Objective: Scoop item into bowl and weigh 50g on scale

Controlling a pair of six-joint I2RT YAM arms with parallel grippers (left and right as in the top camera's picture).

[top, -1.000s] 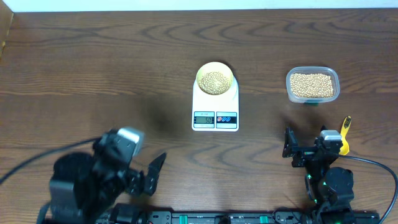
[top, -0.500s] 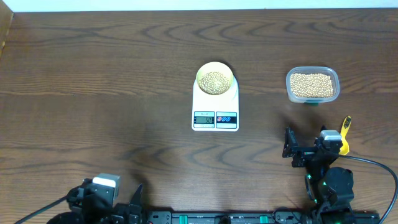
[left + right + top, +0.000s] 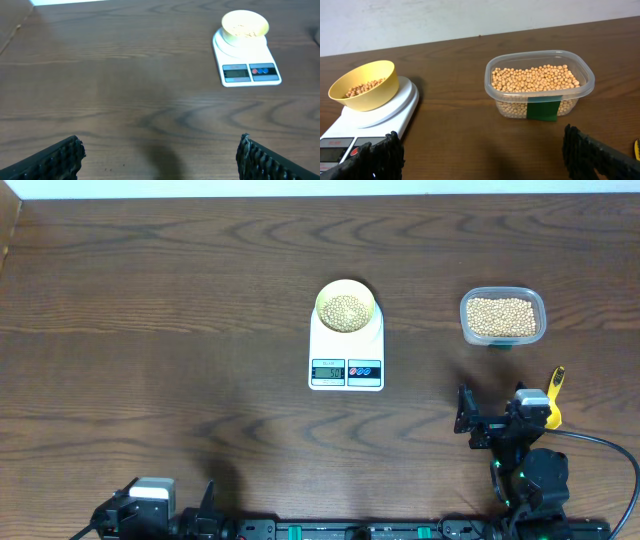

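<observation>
The white scale (image 3: 330,345) stands mid-table with the pale yellow bowl (image 3: 323,298) on its platform. A heap of beige beans (image 3: 346,310) lies in the bowl. From the right wrist view the bowl (image 3: 367,97) holds a shallow layer of beans (image 3: 365,87). My left gripper (image 3: 160,142) is open over bare wood at the near left edge, far from the scale (image 3: 220,47). My right gripper (image 3: 480,135) is open and empty near the front right, facing the tub.
A clear plastic tub (image 3: 465,320) full of beans (image 3: 535,77), with a green label, sits at the right. A yellow measuring spoon (image 3: 554,395) lies on the table beside my right gripper (image 3: 492,398). The table's far edge runs along the top.
My left arm has pulled back toward the near left edge, with its gripper still open. The right arm, scale, bowl and tub have not moved.
</observation>
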